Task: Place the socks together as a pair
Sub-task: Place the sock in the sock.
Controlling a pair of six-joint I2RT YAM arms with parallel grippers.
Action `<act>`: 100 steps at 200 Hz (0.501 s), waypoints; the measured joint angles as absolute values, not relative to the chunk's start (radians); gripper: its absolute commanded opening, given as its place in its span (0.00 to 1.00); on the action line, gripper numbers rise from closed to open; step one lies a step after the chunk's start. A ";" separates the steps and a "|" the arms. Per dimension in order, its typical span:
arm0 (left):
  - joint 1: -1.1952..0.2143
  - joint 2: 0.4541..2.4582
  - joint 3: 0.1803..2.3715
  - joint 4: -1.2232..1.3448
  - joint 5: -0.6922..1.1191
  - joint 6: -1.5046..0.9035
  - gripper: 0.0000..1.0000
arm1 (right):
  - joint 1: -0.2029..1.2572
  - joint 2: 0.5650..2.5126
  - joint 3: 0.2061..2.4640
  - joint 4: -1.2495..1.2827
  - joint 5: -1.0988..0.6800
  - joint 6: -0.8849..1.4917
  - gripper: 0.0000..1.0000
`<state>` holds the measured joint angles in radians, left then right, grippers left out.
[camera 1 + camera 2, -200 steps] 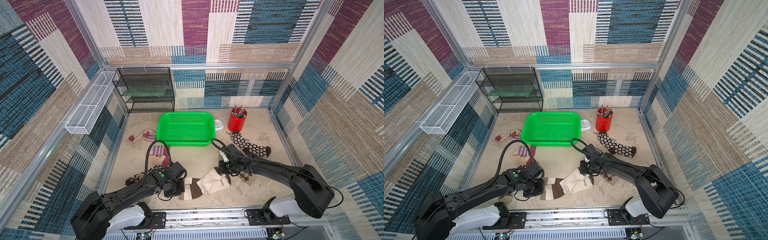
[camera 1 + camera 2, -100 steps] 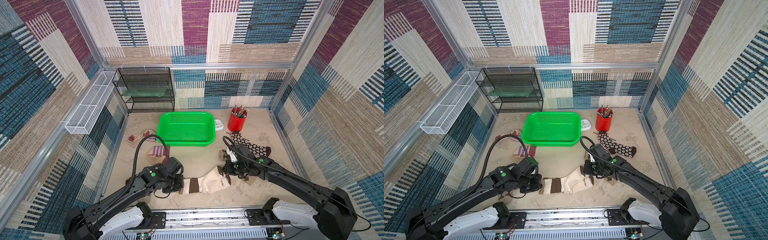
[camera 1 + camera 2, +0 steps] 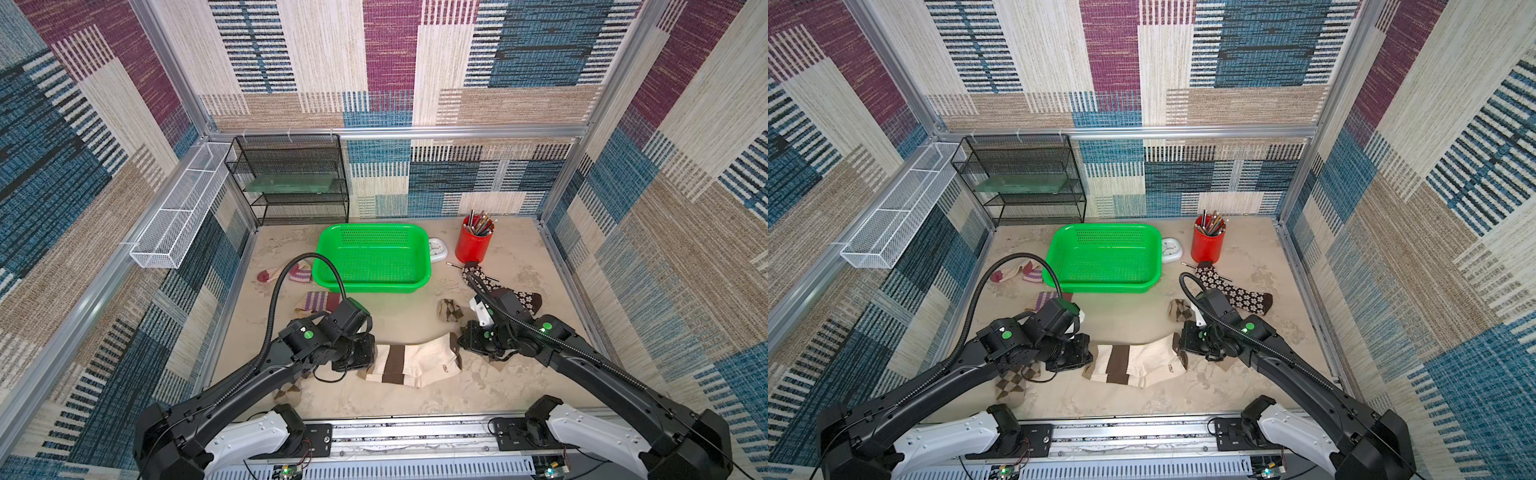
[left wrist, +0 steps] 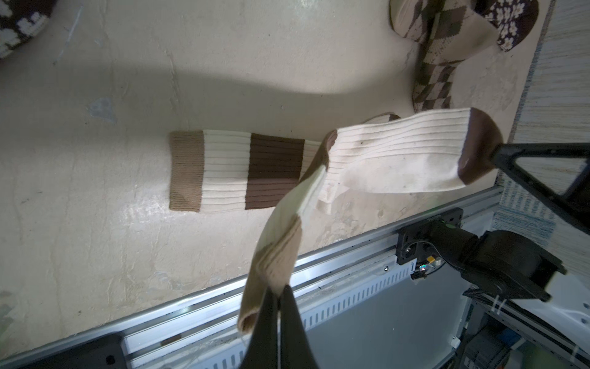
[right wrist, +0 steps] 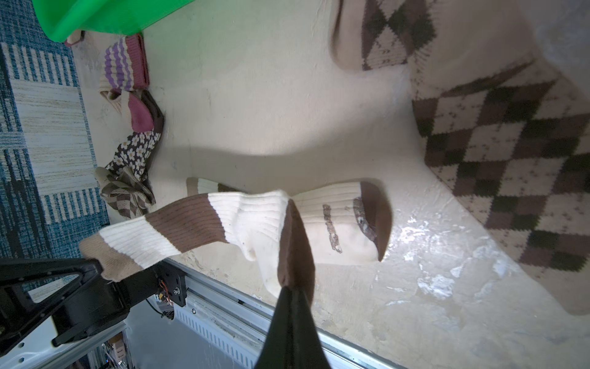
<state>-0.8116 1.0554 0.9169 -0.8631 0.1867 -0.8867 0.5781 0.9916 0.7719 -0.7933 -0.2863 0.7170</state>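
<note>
A cream sock with brown bands (image 3: 409, 359) hangs stretched between my two grippers near the table's front. My left gripper (image 4: 279, 292) (image 3: 373, 358) is shut on its tan cuff. My right gripper (image 5: 292, 287) (image 3: 459, 345) is shut on its brown toe. Its matching cream sock (image 4: 236, 172) (image 5: 338, 223) lies flat on the table right beneath. A tan argyle sock (image 3: 449, 309) and a daisy sock (image 3: 523, 297) lie by the right arm. Purple-striped socks (image 3: 318, 301) (image 3: 286, 274) lie at the left, and another argyle sock (image 3: 1011, 384) shows under the left arm.
A green basket (image 3: 374, 257) stands at mid-back, with a small white clock (image 3: 437, 249) and a red pencil cup (image 3: 473, 245) to its right. A black wire shelf (image 3: 291, 183) fills the back left corner. A white wire tray (image 3: 178, 216) hangs on the left wall.
The two grippers have risen. The held sock, bunched a second ago, now hangs pulled out straight over its match.
</note>
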 measured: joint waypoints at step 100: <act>-0.807 1.076 0.912 -0.874 0.213 -0.887 0.00 | 0.569 1.055 0.788 -0.868 -0.372 0.705 0.00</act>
